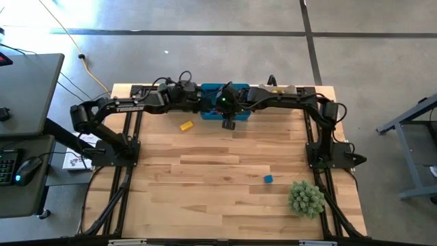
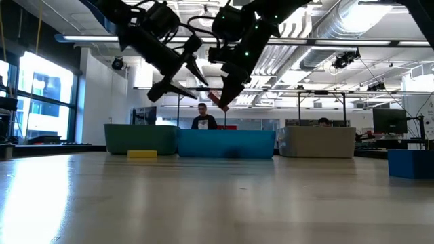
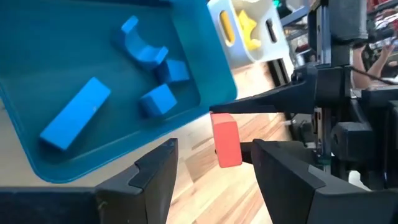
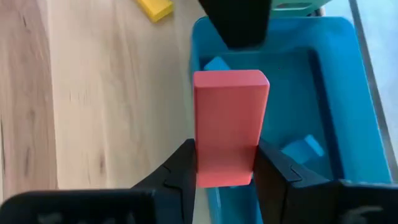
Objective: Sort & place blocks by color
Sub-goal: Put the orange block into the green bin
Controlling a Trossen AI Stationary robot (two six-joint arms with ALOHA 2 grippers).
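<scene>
A red block (image 4: 229,118), a short bar, hangs in the air at the near rim of the blue bin (image 1: 212,89), with my right gripper (image 4: 225,155) shut on it. My left gripper (image 3: 211,168) stands open close beside it, fingers pointing at the block's upper end without touching. Several blue blocks (image 3: 74,115) lie on the blue bin's floor. A yellow block (image 1: 186,126) lies flat on the table near that bin, and a blue block (image 1: 268,179) lies toward the near right. My right gripper pinches the red block between its two fingers, on its two long side faces near one end (image 4: 225,174). The fingers slant down from the table's right side and lie across the block. The block sticks out sideways from the fingertips (image 2: 218,100), clear of table and bin.
A green bin (image 2: 139,139), the blue bin and a pale bin (image 2: 319,142) holding yellow blocks (image 3: 245,28) stand in a row along the far edge. A spiky green ball (image 1: 306,198) sits near the right front corner. Both arms crowd the space over the blue bin.
</scene>
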